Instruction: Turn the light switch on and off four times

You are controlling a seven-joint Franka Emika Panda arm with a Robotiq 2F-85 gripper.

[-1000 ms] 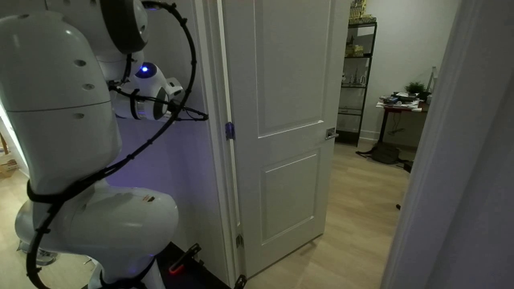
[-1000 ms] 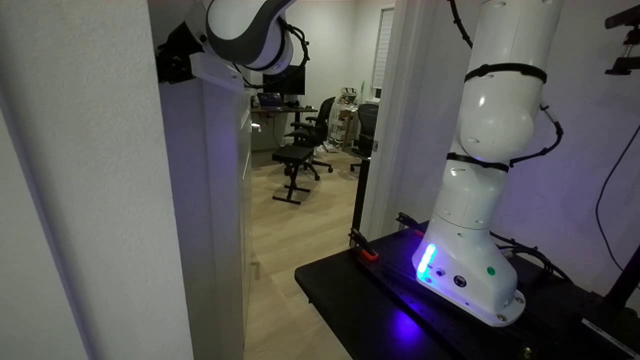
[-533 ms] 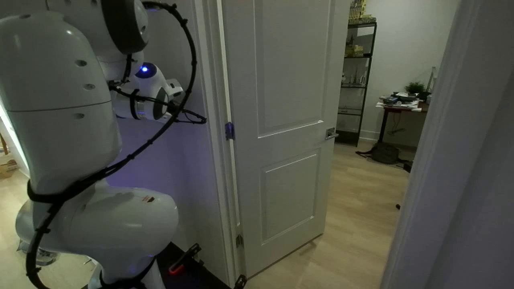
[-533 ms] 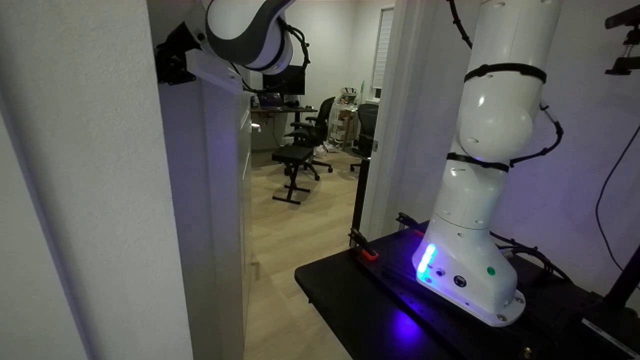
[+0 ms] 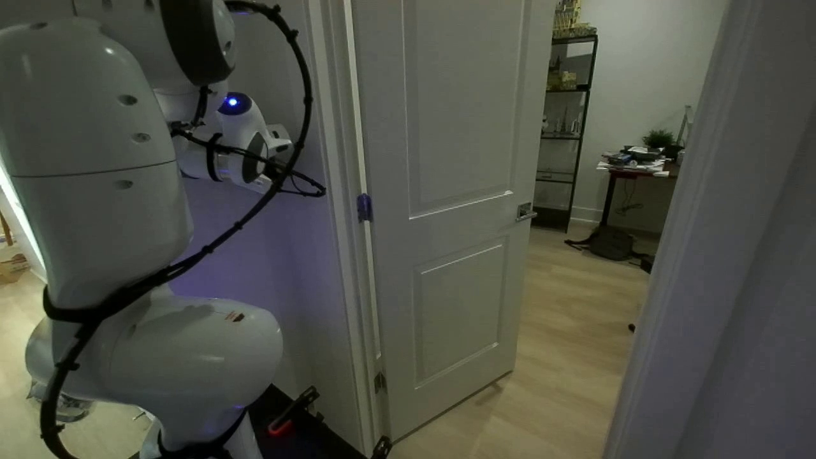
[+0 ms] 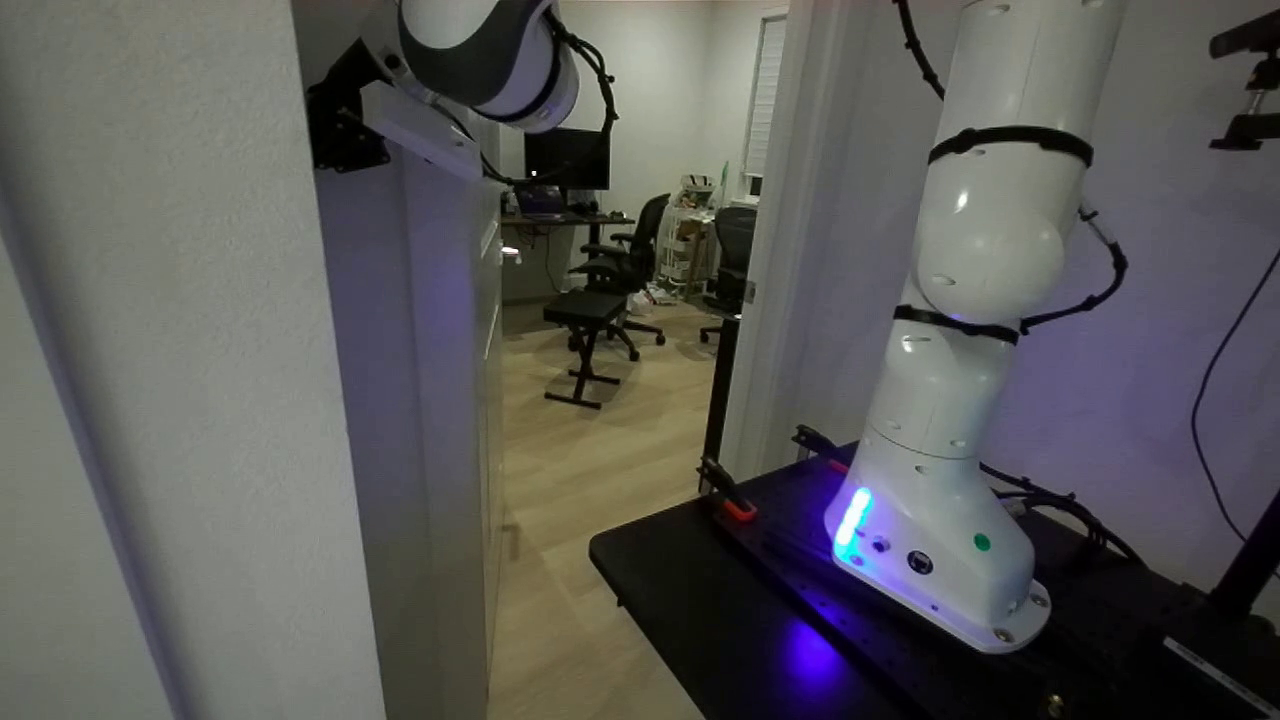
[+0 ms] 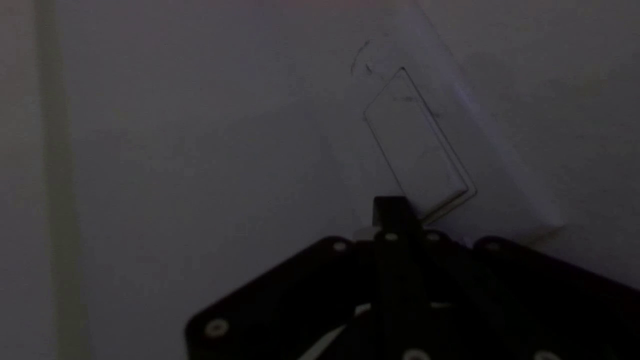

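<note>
The claw (image 7: pixel 398 215) comes nearest in the wrist view, its fingertips (image 7: pixel 389 210) together with nothing seen between them. They overlap the lower left corner of the switch (image 7: pixel 417 145), a flat rocker in a plate (image 7: pixel 487 165) on the wall (image 7: pixel 200 175). Most of the switch lies up and to the right of the claw in that view, its long axis slanting from upper left to lower right. The next press probably turns on this: pushed straight in, the tips may catch only the rim, so a shift right, toward the middle of the lower end, seems called for.

Whether claw and switch touch cannot be told; the light there is dim, and the claw covers that corner. In both exterior views the switch cannot be made out; in an exterior view the cable (image 5: pixel 238 225) loops before the arm (image 5: pixel 95 146). Farther off, the door (image 5: pixel 459 236) stands ajar.
</note>
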